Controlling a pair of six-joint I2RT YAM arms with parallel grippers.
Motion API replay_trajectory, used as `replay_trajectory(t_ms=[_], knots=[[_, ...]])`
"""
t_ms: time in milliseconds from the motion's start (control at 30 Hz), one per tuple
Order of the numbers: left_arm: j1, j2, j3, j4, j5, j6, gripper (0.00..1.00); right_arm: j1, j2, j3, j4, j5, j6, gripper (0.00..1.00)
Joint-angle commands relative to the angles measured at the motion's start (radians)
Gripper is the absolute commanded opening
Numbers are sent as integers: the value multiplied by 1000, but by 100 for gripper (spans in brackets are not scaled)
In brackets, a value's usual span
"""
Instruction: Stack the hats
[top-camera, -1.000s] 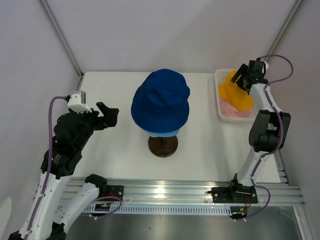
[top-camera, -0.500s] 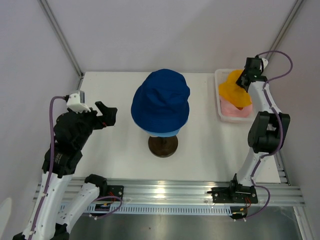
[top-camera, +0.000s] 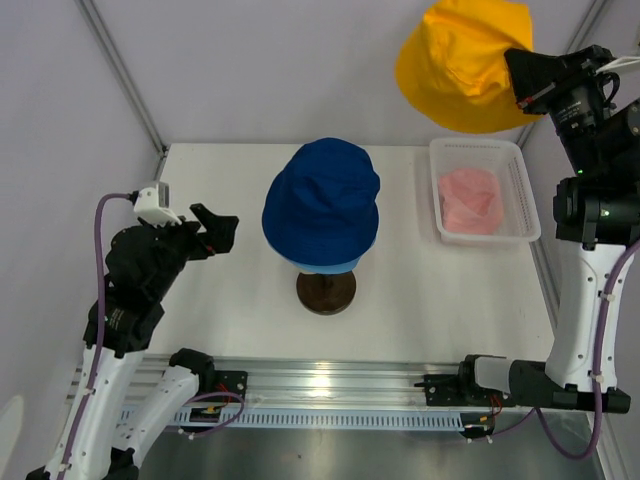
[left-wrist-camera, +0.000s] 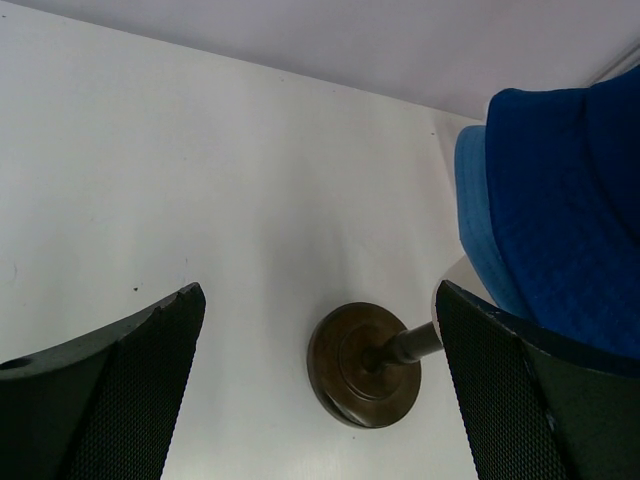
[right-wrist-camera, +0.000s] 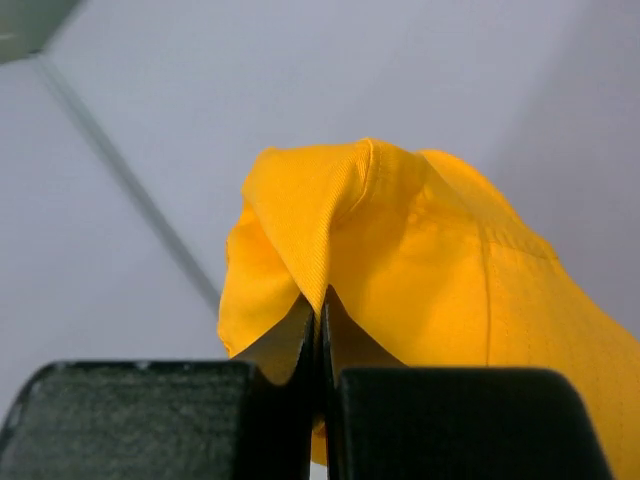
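A navy blue hat (top-camera: 322, 203) sits on a stand at the table's middle, over a light blue hat (top-camera: 330, 266) whose brim peeks out below; both show at the right of the left wrist view, navy (left-wrist-camera: 575, 215) over light blue (left-wrist-camera: 480, 225). My right gripper (top-camera: 520, 95) is raised high above the back right corner, shut on a fold of the yellow-orange hat (top-camera: 462, 62), which hangs from it (right-wrist-camera: 420, 270). A pink hat (top-camera: 470, 198) lies in the basket. My left gripper (top-camera: 218, 232) stands open to the left of the stand, holding nothing.
The white mesh basket (top-camera: 523, 190) stands at the back right of the table. The stand's dark round base (top-camera: 326, 291) rests on the table near the front middle, seen between my left fingers (left-wrist-camera: 365, 365). Tent walls and poles enclose the table.
My right gripper shut on the yellow-orange hat in the basket and lifted it high above the table, uncovering the pink hat. The left arm has stayed where it was.
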Motion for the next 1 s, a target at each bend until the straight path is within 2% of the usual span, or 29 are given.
replay_trajectory(t_ms=[0, 167, 333, 433, 567, 733, 867, 967], knots=[[10, -20, -9, 39, 50, -40, 100, 33, 33, 35, 124, -254, 200, 0], [10, -35, -28, 34, 51, -74, 100, 156, 89, 205, 155, -343, 310, 0], [10, -52, -22, 19, 41, -86, 100, 352, 97, 252, 58, -366, 266, 0], [10, -70, -8, 8, 33, -82, 100, 392, 54, 162, 29, -339, 225, 0], [10, -80, 21, -1, -5, -73, 99, 406, 1, 2, 95, -371, 280, 0], [10, -67, 46, 2, -4, -85, 99, 409, -16, -75, 106, -400, 304, 0], [10, -61, 55, 41, 24, -117, 99, 413, -39, -131, 80, -348, 266, 0], [10, -54, 78, 66, 82, -146, 99, 414, -30, -182, 95, -378, 287, 0]])
